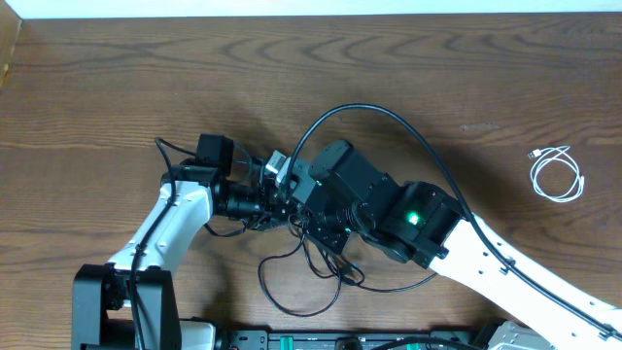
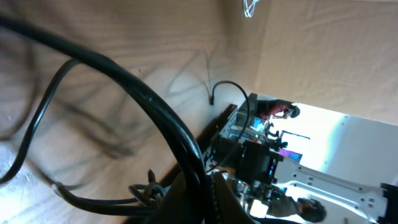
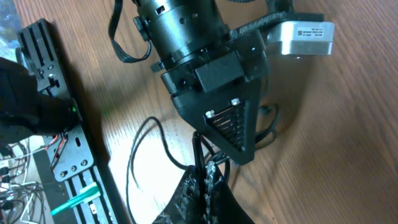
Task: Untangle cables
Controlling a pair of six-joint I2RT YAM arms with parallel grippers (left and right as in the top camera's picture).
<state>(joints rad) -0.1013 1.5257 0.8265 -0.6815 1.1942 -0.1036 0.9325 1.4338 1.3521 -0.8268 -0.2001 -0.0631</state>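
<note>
My right gripper [image 3: 204,186] has its fingers drawn together on a thin strand of the black cable [image 1: 340,274]; in the right wrist view that strand rises straight up out of the fingertips. The left gripper [image 3: 240,155] hangs just above and beside it, its tip pointing down at the same strand, so the two tools almost touch over the middle of the table [image 1: 117,87]. I cannot tell whether the left fingers are apart or shut. Its own camera shows mostly a thick dark lead sweeping across the frame, and the fingertips are lost in shadow at the bottom edge.

The rest of the tangle lies loose on the wood on the near side of both grippers, its loops sprawling toward the table's front edge. Any separating pull, I judge, has to run away from that heap, with the right arm already holding. The knot's crossings are hidden under the arms from overhead. A coiled white cable [image 1: 557,173] sits well apart, far right
</note>
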